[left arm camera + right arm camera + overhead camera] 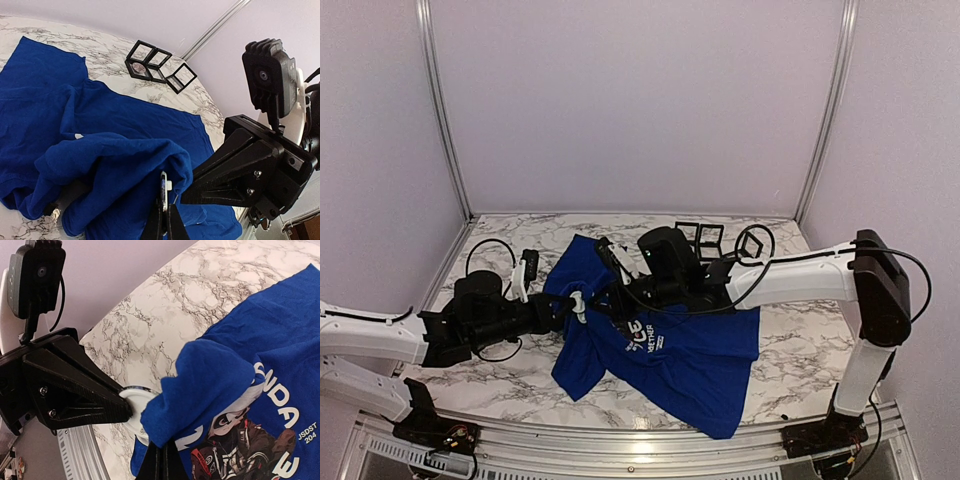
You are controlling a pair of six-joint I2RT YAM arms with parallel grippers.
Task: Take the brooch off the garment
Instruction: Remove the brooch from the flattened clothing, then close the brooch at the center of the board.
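Note:
The garment (pixel 680 350), a royal-blue T-shirt with a panda graphic (pixel 235 440), lies crumpled on the marble table (pixel 800 340). One fold of it is lifted between the two grippers. The brooch (pixel 132 402), a white round disc, shows edge-on in the left wrist view (pixel 164 192) and is partly covered by the fold. My left gripper (pixel 165 220) is shut on the brooch's rim. My right gripper (pixel 162 462) faces it from the right, shut on the blue fabric right beside the brooch. In the top view the left gripper (pixel 574 305) and the right gripper (pixel 612 297) meet over the shirt's left part.
Several empty black square frames (pixel 700 236) stand at the back of the table (pixel 155 65). A black cable loop (pixel 485 255) arches above my left gripper. Pale walls close in the table on three sides.

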